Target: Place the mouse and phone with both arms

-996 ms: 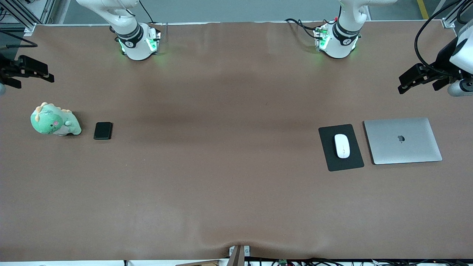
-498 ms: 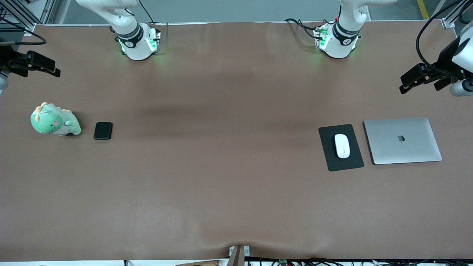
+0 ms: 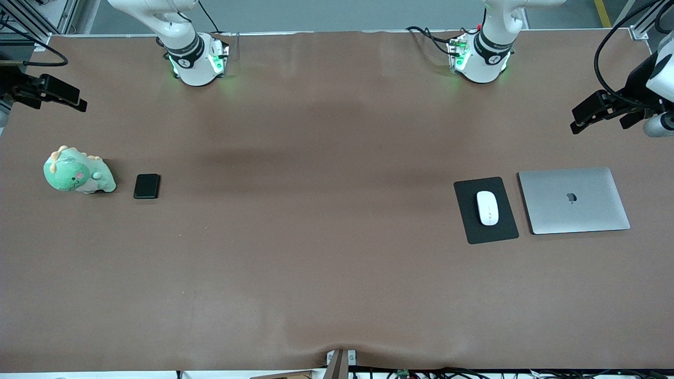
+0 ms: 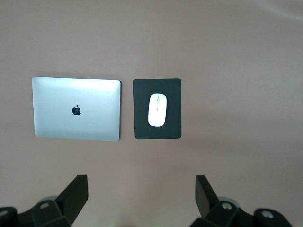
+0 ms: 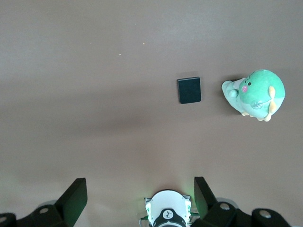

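The white mouse point(image 3: 488, 207) lies on a black pad point(image 3: 500, 229) toward the left arm's end of the table; it also shows in the left wrist view point(image 4: 157, 109). The black phone point(image 3: 146, 186) lies flat on the table toward the right arm's end, beside a green plush; it also shows in the right wrist view point(image 5: 189, 90). My left gripper point(image 3: 579, 118) is open and empty, high over the table's end beside the laptop. My right gripper point(image 3: 73, 100) is open and empty, high over the other end of the table. Both wrist views show the fingers point(image 4: 75, 194) point(image 5: 75, 196) wide apart.
A closed silver laptop point(image 3: 574, 200) lies beside the pad, also seen in the left wrist view point(image 4: 75, 115). A green dinosaur plush point(image 3: 79, 175) sits beside the phone, also seen in the right wrist view point(image 5: 255, 93). The arm bases point(image 3: 197, 60) point(image 3: 479, 58) stand along the table's edge farthest from the front camera.
The right gripper has drifted slightly toward the bases' side of the table, the left one hardly at all. The mouse, the phone and the rest have not moved.
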{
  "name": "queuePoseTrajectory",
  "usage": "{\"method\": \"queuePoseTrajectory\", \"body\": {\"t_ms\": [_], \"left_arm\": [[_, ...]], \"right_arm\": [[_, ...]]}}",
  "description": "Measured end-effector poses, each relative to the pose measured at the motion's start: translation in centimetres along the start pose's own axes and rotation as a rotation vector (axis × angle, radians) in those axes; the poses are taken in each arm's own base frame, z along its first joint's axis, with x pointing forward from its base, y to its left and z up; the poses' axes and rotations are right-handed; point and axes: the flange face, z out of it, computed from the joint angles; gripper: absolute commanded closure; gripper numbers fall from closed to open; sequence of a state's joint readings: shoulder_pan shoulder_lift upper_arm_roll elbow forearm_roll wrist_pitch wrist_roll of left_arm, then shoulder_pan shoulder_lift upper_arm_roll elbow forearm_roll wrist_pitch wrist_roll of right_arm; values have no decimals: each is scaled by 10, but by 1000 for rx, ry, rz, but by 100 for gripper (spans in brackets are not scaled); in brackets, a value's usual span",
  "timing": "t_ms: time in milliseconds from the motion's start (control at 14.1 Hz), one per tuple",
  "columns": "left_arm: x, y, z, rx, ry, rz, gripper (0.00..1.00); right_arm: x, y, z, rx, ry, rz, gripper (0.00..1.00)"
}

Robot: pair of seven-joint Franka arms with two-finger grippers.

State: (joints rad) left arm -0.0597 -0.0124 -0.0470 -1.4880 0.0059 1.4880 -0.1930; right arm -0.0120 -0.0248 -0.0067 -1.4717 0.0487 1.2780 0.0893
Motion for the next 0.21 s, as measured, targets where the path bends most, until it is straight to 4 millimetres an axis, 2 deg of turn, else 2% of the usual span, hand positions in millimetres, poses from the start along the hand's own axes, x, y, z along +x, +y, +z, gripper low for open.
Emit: {"method": "queuePoseTrajectory", "body": {"t_ms": [214], "left_arm": [[0,1,0,0,0,2,0]], "right_arm": [[-9,1,1,2,14,0,0]]}}
